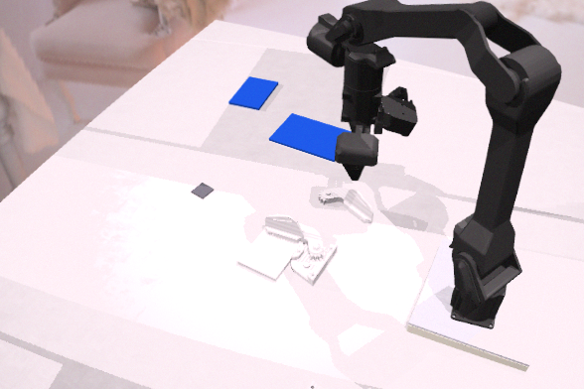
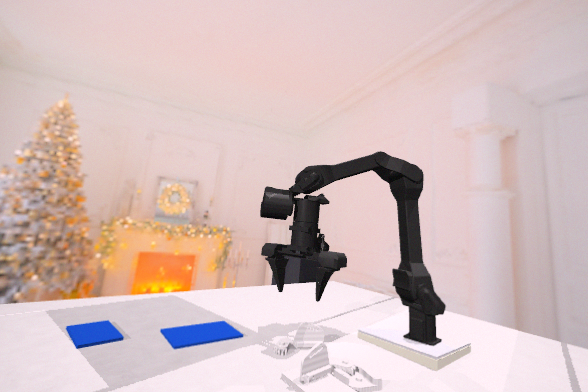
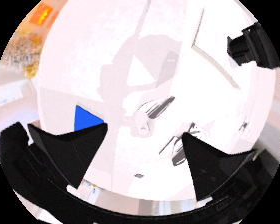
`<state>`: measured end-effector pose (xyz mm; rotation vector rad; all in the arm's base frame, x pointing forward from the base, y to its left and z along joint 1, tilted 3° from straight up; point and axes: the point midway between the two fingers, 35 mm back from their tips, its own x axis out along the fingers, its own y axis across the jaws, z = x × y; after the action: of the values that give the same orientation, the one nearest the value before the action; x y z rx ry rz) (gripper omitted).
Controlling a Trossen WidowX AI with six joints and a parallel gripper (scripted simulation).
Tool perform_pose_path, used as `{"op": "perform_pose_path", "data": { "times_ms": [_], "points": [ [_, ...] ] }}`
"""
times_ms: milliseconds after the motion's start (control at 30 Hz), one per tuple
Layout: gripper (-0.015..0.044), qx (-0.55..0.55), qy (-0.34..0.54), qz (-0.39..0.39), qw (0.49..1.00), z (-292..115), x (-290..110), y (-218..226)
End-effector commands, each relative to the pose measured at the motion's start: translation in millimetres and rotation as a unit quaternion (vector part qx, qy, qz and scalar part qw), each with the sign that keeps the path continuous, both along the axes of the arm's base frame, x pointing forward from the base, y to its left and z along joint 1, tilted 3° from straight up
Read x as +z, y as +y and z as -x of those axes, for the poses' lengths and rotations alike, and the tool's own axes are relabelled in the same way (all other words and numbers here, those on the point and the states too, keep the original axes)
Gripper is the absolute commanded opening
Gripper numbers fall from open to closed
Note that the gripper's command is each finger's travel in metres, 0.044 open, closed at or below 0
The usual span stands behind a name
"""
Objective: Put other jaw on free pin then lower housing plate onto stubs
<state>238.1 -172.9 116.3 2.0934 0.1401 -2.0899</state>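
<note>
Wide-open gripper (image 1: 354, 174) (image 2: 299, 296) (image 3: 146, 129), empty — loose jaw (image 1: 355, 203) (image 2: 309, 336) (image 3: 160, 107) still unmounted, inward from the table's (image 1: 149, 347) (image 2: 30, 315) (image 3: 81, 65) edges; meshing and closing remain.

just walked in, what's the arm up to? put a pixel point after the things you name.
It's handling nothing right now: the tool (image 1: 356, 176) (image 2: 299, 296) (image 3: 146, 129) is open above the table (image 1: 149, 318), near the loose toothed jaw (image 1: 359, 204) (image 2: 309, 336). The other jaw (image 1: 283, 227) (image 2: 316, 362) is at the white assembly. The jaws are apart, so their teeth aren't meshed and the housing isn't closed. Looks like it may be going for the loose jaw.
</note>
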Motion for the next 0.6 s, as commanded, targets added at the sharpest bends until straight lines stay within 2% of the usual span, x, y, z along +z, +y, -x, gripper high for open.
{"op": "perform_pose_path", "data": {
  "times_ms": [0,567],
  "points": [
    [0.044,-0.037,0.001,-0.002,0.999,1.8,-1.1,2.2],
    [0.044,-0.206,-0.008,-0.004,0.978,4.9,-1.1,7.2]
  ]
}}
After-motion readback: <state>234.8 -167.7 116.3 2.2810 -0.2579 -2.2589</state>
